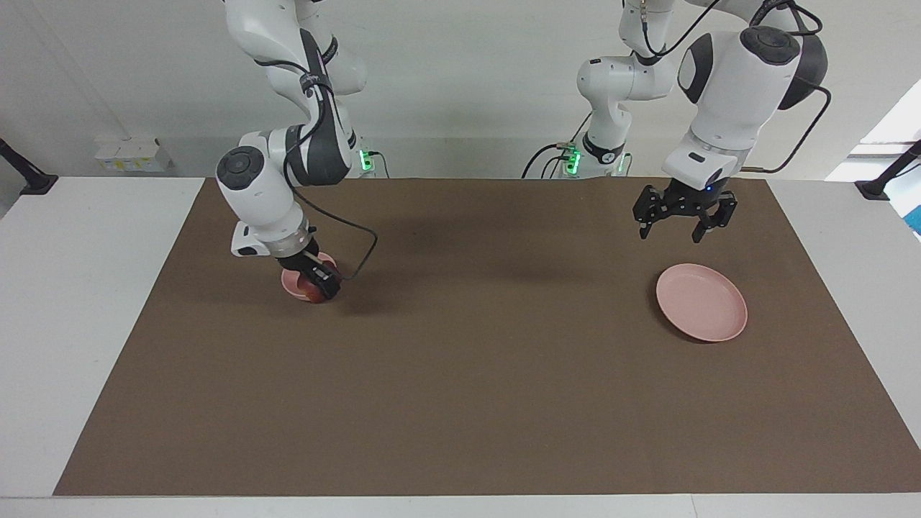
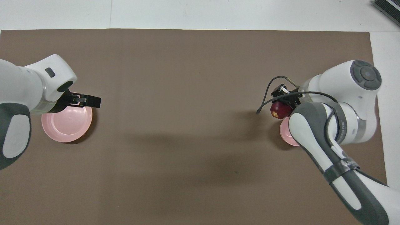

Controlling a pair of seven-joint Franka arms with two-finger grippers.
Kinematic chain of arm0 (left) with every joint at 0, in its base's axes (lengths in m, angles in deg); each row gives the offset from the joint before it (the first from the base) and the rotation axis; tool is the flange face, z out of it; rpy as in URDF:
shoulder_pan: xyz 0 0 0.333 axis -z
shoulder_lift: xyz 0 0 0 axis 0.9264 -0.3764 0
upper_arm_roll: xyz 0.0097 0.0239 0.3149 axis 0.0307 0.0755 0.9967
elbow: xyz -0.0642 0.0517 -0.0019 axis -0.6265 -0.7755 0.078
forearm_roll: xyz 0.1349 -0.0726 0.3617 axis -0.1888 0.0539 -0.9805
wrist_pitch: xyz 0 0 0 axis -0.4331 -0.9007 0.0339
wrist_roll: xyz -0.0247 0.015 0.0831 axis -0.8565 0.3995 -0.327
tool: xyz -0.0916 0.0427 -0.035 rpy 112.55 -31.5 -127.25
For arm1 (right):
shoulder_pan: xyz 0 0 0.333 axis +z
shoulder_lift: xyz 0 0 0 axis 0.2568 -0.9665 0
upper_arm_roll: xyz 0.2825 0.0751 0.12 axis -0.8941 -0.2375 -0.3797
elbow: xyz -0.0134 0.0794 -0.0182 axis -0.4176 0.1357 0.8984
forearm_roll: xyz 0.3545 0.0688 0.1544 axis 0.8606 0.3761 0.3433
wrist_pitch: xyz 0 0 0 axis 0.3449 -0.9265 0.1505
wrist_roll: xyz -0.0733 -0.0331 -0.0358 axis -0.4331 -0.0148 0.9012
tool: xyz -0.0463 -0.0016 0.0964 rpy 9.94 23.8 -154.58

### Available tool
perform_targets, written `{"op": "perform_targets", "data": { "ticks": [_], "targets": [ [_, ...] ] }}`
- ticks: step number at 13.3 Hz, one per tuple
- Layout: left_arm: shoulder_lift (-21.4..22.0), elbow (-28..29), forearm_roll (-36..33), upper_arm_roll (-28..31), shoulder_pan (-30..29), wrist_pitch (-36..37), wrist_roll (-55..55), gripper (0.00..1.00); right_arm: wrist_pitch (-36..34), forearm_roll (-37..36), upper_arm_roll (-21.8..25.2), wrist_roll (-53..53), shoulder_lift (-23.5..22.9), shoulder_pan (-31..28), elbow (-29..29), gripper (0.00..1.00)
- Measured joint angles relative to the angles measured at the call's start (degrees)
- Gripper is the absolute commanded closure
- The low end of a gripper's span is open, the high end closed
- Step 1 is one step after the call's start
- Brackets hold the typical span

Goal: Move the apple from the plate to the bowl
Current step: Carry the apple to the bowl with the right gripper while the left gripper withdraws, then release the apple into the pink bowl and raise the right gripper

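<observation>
While the apple [image 1: 314,291] is hanging in the right gripper [image 1: 319,286], it is hovering over the bowl [image 1: 293,283].

The fruit is sitting clamped between the right gripper's jaws, yellow patch turned toward the table's middle, and in the overhead view it is lining up over the bowl's rim rather than its centre (whether it is touching the bowl I cannot tell). The coming release probably turns on that offset: a nudge toward the bowl's middle looks needed. The left gripper [image 1: 683,223] is moving away with jaws spread wide above the bare plate [image 1: 701,302], holding nothing, at the left arm's end of the brown mat [image 1: 460,403].
</observation>
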Motion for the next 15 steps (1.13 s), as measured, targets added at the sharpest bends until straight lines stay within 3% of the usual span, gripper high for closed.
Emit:
{"op": "perform_targets", "data": {
  "ticks": [2, 3, 4, 5, 9, 15],
  "targets": [
    [0.0, -5.3, -0.2, 0.5, -2.6, 5.3, 4.5, 0.00, 0.5, -2.4, 0.0, -0.1, 3.2, -0.4, 5.5, 0.94],
    [0.0, -7.7, -0.2, 0.8, -4.4, 7.5, 6.9, 0.00, 2.0, -2.7, 0.0, -0.1, 4.4, -0.4, 8.2, 0.84],
    [-0.1, -9.2, -0.2, 1.1, -5.6, 9.5, 8.6, 0.00, 5.0, -2.8, 0.0, -0.1, 4.9, -0.5, 10.8, 0.35],
    [-0.3, -10.4, -0.2, 2.0, -5.8, 11.4, 9.5, 0.00, 7.9, -3.0, 0.0, -0.2, 4.7, -0.7, 12.9, 0.00],
    [-1.3, -12.9, -0.1, 5.2, -5.5, 14.1, 11.0, 0.00, 9.6, -6.4, -0.2, -5.5, 4.4, -0.7, 12.5, 0.00],
    [-1.3, -12.9, 1.9, 9.0, -4.5, 14.9, 10.9, 0.00, 0.5, -6.5, -0.2, -28.0, 4.8, -0.8, -0.4, 0.00]
  ]
}}
